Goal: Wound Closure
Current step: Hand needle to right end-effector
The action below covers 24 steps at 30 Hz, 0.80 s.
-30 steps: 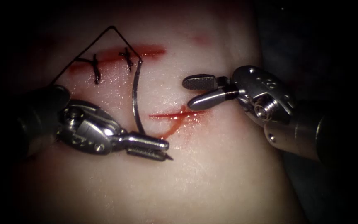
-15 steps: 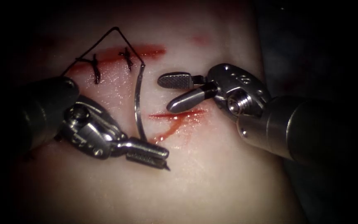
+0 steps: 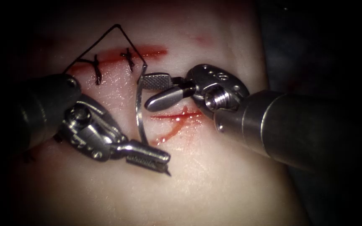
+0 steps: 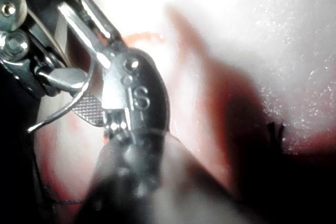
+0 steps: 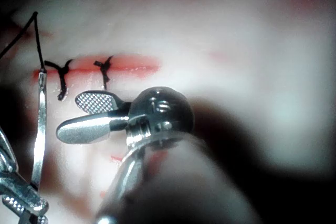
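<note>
A: Endoscope view had the right tool [image 3: 144,93] slid left over the past second, jaws spread, nearly touching the needle [image 3: 138,109].

B: Yep. Left tool [image 3: 153,157] clenched the needle's lower end, clear of the tissue [image 3: 214,184]. Looked like a handover setup.

Needle [image 3: 138,109] stood clear of tissue [image 3: 214,184], between left end effector [image 3: 147,155] at its lower end and right end effector [image 3: 153,91] beside its upper part.
</note>
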### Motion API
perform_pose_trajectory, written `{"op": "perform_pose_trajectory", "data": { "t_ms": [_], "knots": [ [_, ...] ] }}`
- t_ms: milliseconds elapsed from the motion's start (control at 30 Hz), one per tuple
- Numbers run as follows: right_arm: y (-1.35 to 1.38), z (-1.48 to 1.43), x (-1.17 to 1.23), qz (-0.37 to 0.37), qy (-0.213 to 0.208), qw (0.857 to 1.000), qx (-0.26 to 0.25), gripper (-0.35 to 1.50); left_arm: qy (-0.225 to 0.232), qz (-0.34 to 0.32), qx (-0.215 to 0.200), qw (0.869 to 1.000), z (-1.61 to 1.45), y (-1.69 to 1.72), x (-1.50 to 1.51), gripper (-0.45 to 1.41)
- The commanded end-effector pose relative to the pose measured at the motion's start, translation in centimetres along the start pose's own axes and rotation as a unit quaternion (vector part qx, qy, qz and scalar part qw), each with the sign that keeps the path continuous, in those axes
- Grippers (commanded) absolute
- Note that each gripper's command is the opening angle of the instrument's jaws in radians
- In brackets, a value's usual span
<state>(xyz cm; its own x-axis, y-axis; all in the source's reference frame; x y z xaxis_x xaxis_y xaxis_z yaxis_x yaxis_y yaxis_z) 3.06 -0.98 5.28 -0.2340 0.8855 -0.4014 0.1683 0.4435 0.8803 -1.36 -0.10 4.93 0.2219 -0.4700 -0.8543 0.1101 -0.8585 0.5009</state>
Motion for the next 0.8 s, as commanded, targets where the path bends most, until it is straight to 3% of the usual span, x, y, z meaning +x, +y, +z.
{"op": "perform_pose_trajectory", "data": {
  "t_ms": [33,400,800],
  "knots": [
    [0.04,0.09,-0.03,0.002,0.001,1.000,0.007,0.63,0.000,0.001,0.000,1.000,0.03,-0.02,-0.08,-0.45],
    [0.02,0.17,-0.15,0.019,0.024,0.999,0.009,0.57,-0.001,0.005,0.000,1.000,0.06,-0.02,-0.09,-0.45],
    [-0.07,0.08,-0.03,0.027,0.022,0.999,0.008,0.65,-0.001,0.005,-0.001,1.000,0.01,0.01,-0.06,-0.45]
  ]
}}
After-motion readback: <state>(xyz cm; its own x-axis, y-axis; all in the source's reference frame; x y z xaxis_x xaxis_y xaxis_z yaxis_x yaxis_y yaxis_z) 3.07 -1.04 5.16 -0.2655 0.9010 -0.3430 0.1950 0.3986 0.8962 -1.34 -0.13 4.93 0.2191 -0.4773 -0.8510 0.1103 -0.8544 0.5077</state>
